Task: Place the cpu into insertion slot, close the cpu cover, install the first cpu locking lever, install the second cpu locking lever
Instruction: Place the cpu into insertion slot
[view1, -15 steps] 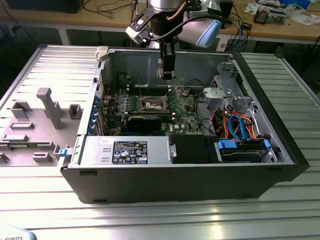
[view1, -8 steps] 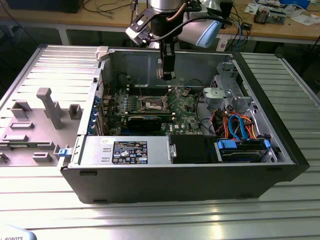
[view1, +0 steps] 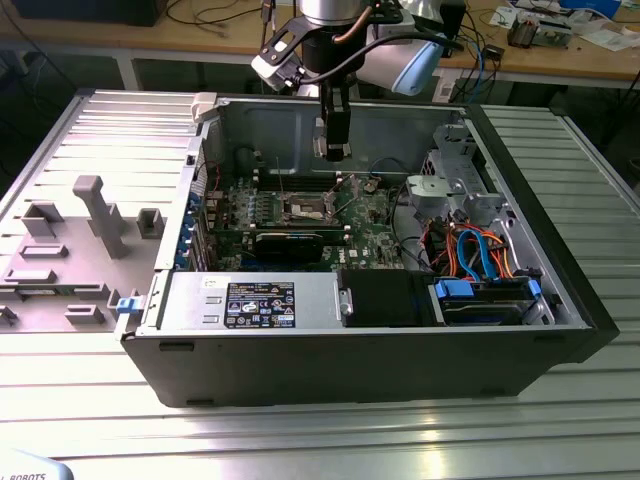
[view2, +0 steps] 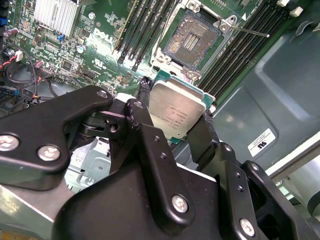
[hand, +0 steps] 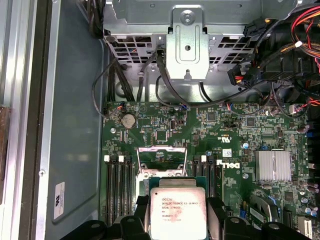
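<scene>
small flat square silver-grey cpu (hand: 177, 212) is carrying dark lettering lines across its top | green motherboard (hand: 165, 130) is showing a white logo beside its silver heatsink (hand: 272, 166) | white printed sticker (hand: 58, 200) is sitting on the grey case wall (hand: 75, 100) | black printed label (view1: 259, 303) is lying on the silver power-supply box (view1: 190, 300)

The small square cpu (hand: 178, 212) with its silver-grey metal top runs off the picture's edge in the first wrist view, its flanks covered by the fingers (hand: 216, 216) of the black gripper (hand: 178, 216), its lower part hidden behind the black metal linkage (view2: 150, 150) in the second wrist view, and is too small to make out in the exterior view.
</scene>
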